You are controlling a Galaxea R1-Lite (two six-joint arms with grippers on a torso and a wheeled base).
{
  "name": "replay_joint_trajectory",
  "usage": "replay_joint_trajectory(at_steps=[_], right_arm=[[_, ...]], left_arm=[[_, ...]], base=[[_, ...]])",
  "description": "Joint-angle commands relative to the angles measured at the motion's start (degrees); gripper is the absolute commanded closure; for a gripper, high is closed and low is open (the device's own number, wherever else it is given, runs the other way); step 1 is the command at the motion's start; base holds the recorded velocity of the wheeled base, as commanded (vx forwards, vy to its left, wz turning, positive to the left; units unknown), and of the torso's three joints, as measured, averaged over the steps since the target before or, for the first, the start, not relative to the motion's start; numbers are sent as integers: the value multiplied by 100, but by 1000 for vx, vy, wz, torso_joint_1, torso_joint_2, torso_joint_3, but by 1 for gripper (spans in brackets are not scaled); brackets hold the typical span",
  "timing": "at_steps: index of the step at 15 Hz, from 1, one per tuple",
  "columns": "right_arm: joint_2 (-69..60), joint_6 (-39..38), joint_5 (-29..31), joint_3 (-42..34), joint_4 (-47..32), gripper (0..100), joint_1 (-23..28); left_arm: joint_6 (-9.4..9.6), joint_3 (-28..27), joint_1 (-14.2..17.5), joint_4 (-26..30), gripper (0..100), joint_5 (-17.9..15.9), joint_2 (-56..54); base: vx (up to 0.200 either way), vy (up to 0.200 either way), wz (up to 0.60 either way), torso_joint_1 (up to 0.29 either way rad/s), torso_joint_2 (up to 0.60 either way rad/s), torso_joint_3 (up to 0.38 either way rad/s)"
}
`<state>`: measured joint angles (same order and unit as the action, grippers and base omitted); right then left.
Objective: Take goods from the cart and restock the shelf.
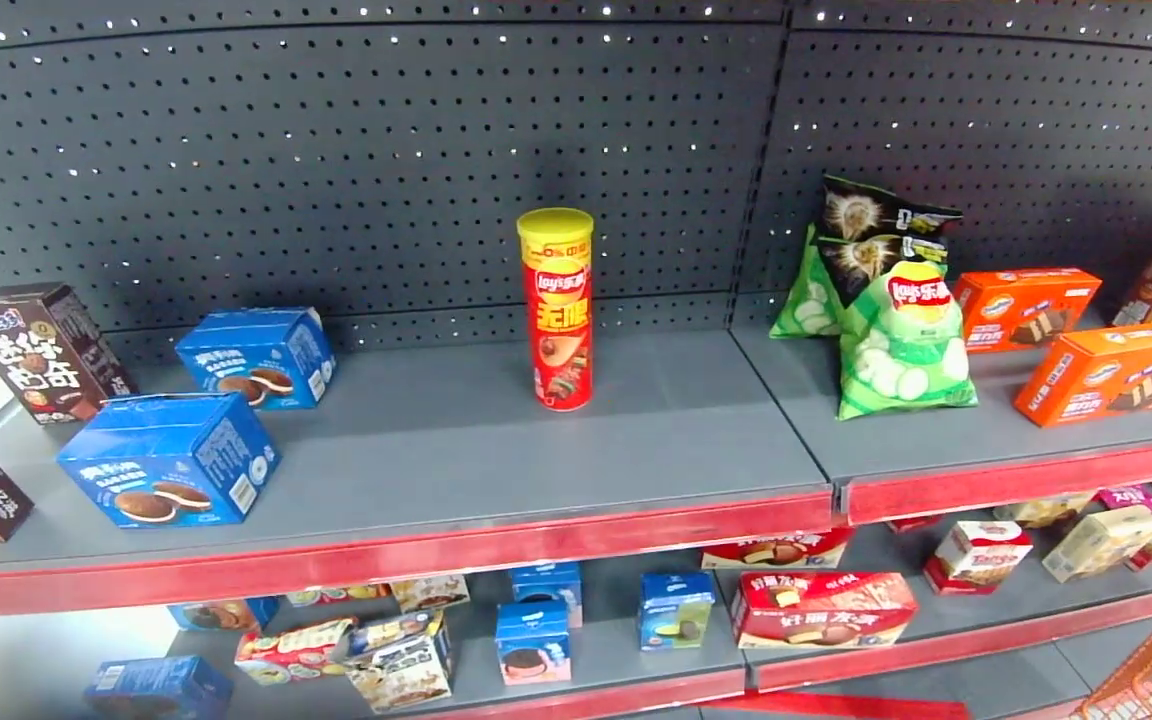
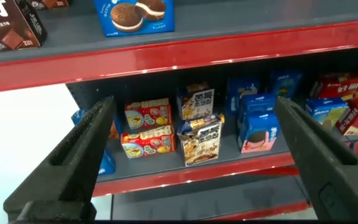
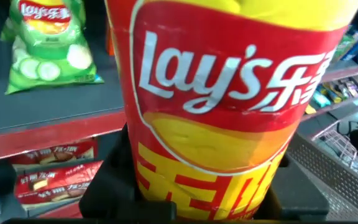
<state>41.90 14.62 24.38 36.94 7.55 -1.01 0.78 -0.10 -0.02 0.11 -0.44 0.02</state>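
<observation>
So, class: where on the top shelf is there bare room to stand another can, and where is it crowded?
Widest bare patch: top shelf between the blue boxes and the red can. A narrower one lies between that can and the green bags. Crowded: the right end, bags beside orange boxes, and the lower shelf.

Beside orange boxes [image 1: 1024, 308], green crisp bag [image 1: 904, 345].
</observation>
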Motion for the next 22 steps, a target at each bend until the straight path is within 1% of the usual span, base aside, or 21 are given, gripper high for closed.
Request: replay_joint_trajectory(at_steps=[1,10,14,20,22], right_arm=[[2,-3,5,-20,1,100,5],[11,15,5,-37,-8,100,-31],[2,59,14,-20,1,100,-22],[11,68,5,-20,1,100,-31],[11,68,5,-20,-8,100,-31]], left_arm=[[1,1,2,-2,0,0,-2],[-8,1,2,-2,0,0,-2],[-8,1,2,-2,0,0,-2],[1,10,2,-2,0,-9,-2],[-8,10,2,-2,0,-9,-2]], base=[[0,0,0,0,0,0],[0,0,0,0,0,0],[0,0,600,4,2,4],[0,0,0,0,0,0],[0,-200,0,7,2,-2]])
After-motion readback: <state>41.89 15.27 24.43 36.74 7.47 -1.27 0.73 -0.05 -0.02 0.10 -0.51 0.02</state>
